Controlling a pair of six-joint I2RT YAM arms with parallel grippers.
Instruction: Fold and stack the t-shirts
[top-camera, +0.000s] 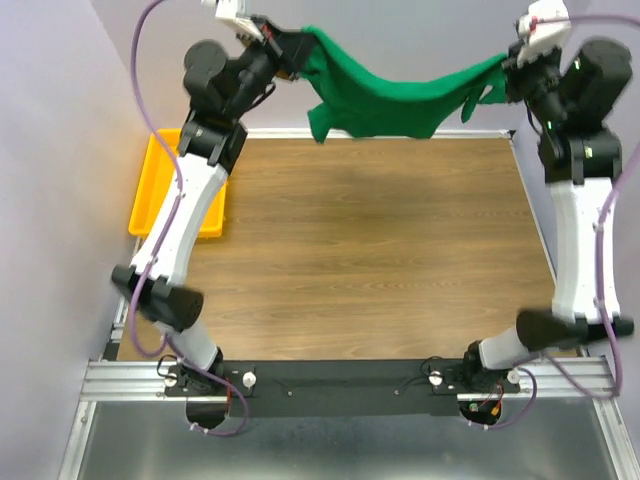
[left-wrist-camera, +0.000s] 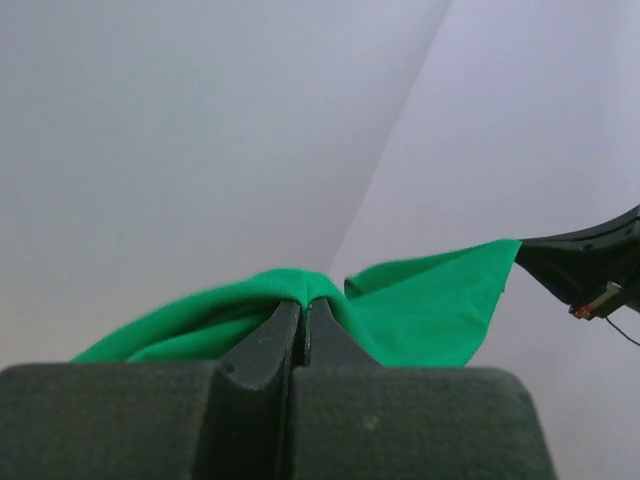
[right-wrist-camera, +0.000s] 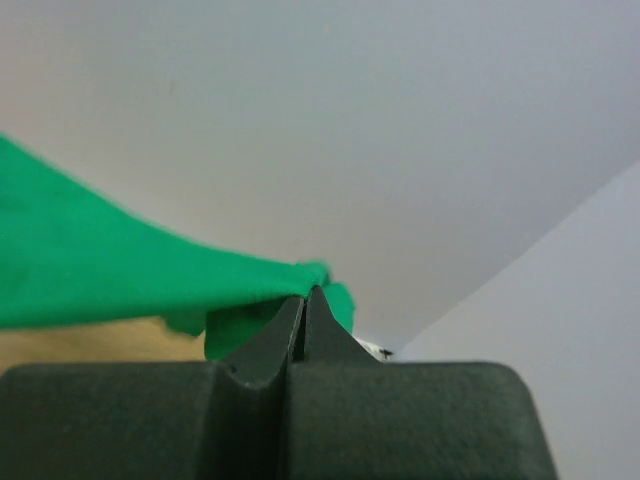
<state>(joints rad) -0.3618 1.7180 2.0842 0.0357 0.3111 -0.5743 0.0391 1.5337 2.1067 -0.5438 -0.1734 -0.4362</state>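
While the green t-shirt (top-camera: 390, 95) hangs stretched in the air above the far edge of the table (top-camera: 380, 230), my left gripper (left-wrist-camera: 304, 305) is pinched tight on one end and my right gripper (right-wrist-camera: 305, 295) on the other. Cloth sags between them, off the table. A yellow bin (top-camera: 150, 190) sits at the table's left edge.
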